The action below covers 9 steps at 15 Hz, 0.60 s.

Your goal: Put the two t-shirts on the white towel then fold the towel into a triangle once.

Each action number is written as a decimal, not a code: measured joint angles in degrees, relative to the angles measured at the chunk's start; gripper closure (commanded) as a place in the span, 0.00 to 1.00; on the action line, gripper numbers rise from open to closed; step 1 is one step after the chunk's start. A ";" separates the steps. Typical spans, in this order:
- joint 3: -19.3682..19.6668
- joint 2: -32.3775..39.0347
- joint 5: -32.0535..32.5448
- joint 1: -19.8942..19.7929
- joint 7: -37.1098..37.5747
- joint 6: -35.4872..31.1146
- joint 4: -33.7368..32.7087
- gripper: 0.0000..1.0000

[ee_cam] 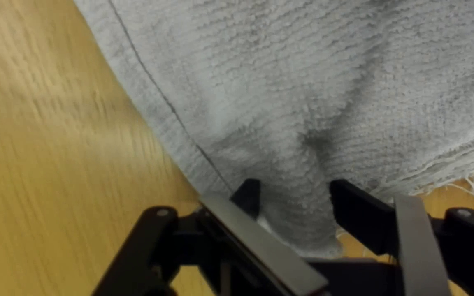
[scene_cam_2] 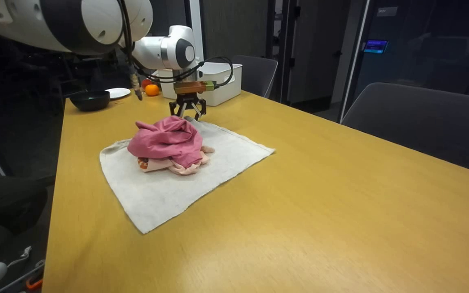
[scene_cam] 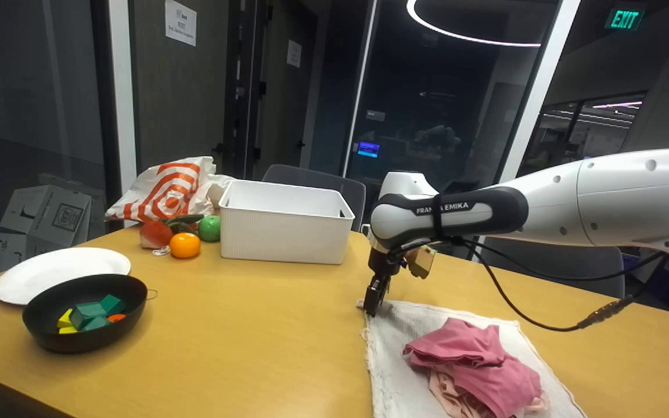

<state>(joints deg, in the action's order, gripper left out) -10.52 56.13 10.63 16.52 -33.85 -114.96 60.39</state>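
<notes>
While the rose-pink t-shirt [scene_cam_2: 165, 140] lies heaped over the peach-pink t-shirt [scene_cam_2: 185, 168] on the white towel [scene_cam_2: 157, 199], the jaws stand spread on either side of one rucked corner.

Yellow wooden worktop [scene_cam: 247, 337] before me. On it: a white towel [scene_cam_2: 153, 199], spread out; an open-topped white box [scene_cam: 283, 233]; near this, a green fruit [scene_cam: 209, 229], a red fruit [scene_cam: 155, 234], an orange [scene_cam: 184, 246]; well apart from the towel, a white plate [scene_cam: 58, 268] near a black bowl [scene_cam: 93, 342].
</notes>
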 measured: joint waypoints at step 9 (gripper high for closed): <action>0.41 -1.33 -2.38 -3.35 4.54 1.38 0.01 0.94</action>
<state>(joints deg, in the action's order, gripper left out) -10.11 54.80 8.25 13.17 -29.30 -113.59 60.40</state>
